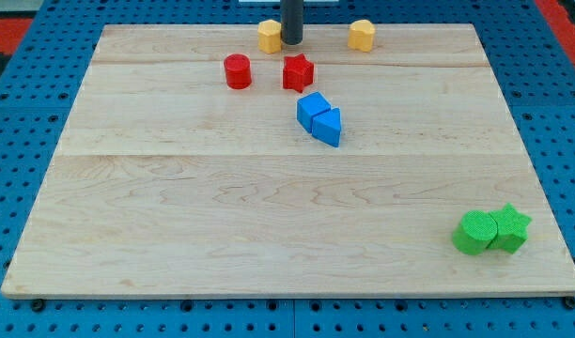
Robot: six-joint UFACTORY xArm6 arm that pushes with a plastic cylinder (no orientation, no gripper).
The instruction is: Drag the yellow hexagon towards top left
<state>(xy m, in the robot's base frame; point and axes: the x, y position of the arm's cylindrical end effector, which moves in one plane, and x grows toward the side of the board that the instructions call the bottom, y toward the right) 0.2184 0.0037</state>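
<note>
The yellow hexagon (269,36) sits near the view's top edge of the wooden board, a little left of centre. My tip (292,41) stands right beside it, touching or almost touching its right side. A second yellow block (363,35), roughly heart-shaped, lies further to the view's right along the same top edge.
A red cylinder (238,71) and a red star (298,72) lie just below the hexagon. A blue cube (313,110) and a blue triangle (328,127) touch near the centre. A green cylinder (474,233) and a green star (509,228) sit at the bottom right. The board (175,207) lies on a blue pegboard.
</note>
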